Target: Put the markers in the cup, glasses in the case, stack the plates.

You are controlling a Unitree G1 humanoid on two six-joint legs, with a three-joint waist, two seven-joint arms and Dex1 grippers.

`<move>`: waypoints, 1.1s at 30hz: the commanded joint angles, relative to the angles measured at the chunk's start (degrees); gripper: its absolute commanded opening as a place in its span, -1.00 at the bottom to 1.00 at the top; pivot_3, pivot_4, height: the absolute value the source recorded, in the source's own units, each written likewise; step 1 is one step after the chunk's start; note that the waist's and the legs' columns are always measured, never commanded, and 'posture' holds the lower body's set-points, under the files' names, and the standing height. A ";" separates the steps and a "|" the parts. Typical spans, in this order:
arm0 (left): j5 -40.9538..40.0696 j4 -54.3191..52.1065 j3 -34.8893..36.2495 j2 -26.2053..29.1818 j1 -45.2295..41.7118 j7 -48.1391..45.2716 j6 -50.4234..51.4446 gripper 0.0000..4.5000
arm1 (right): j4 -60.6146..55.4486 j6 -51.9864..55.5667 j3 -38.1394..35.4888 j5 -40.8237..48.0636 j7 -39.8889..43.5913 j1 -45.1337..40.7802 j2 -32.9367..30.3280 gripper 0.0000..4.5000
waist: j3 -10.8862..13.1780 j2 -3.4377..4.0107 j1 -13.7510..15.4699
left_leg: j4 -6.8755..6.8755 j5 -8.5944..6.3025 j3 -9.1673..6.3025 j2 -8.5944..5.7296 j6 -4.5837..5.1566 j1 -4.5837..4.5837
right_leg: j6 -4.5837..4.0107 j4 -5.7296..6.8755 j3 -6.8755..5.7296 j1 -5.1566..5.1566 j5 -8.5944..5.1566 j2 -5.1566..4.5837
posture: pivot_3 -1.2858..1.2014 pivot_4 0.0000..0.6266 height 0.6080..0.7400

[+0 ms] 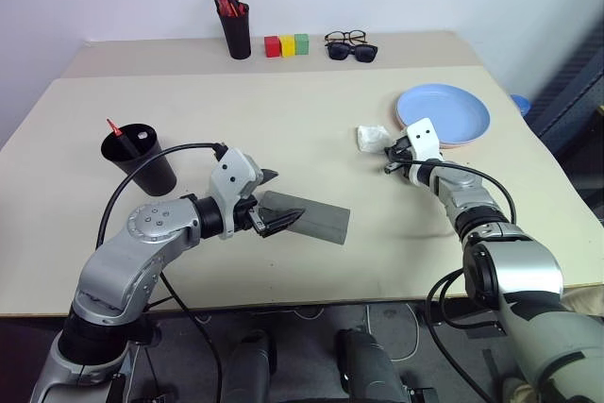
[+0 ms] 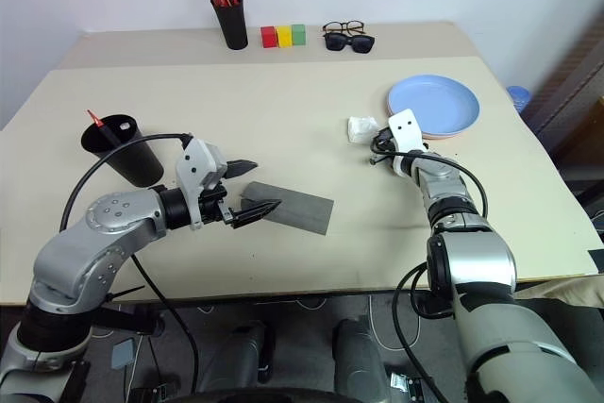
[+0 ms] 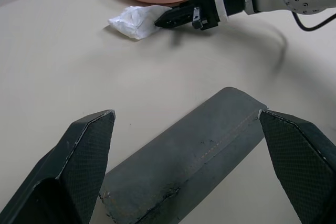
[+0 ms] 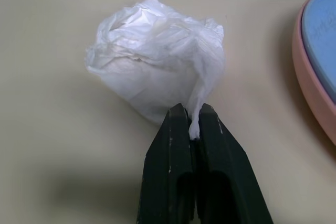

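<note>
The right gripper (image 4: 193,129) is pinched tight on an edge of a crumpled white tissue (image 4: 157,61) lying on the table (image 1: 283,120) beside the stacked blue plate (image 1: 444,112) and pink plate (image 4: 310,77). The left gripper (image 3: 184,161) stands wide apart over one end of the closed grey case (image 1: 316,219), not gripping it. The black cup (image 1: 142,158) with a red marker (image 1: 115,129) in it stands near the table's left edge.

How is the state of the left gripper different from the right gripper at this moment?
The left gripper is wide open, its fingers on either side of the grey case without closing; the right gripper is shut, pinching a fold of the crumpled white tissue. Only the right one sits low over the table.
</note>
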 commanded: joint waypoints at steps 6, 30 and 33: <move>0.56 0.20 -1.15 -1.22 -0.40 0.57 -2.17 1.00 | -2.79 -6.15 -5.02 3.64 -1.81 -6.77 -2.98 -0.98 | 0.02 0.02 0.00 | 0.00 0.00 0.00 0.00 0.00 0.00 | 0.00 0.00 0.00 -0.01 0.00 0.00 | 0.03 -0.52 1.00; 9.22 6.31 -1.10 -7.10 2.07 6.24 -17.50 1.00 | -3.80 -8.53 -3.72 1.04 6.40 -6.37 -14.82 0.04 | 0.02 0.02 0.05 | -0.11 0.00 0.04 0.00 0.00 0.01 | -0.15 -0.03 0.03 -0.04 -0.11 0.00 | 0.03 -0.52 1.00; 7.30 7.09 0.32 -7.68 4.02 4.92 -18.52 1.00 | -8.88 -6.45 -5.34 5.90 18.80 -1.65 -16.09 0.04 | 0.02 0.02 0.20 | -0.10 0.00 0.04 0.00 0.01 0.00 | -0.12 -0.06 0.03 -0.01 -0.12 -0.01 | 0.03 -0.52 1.00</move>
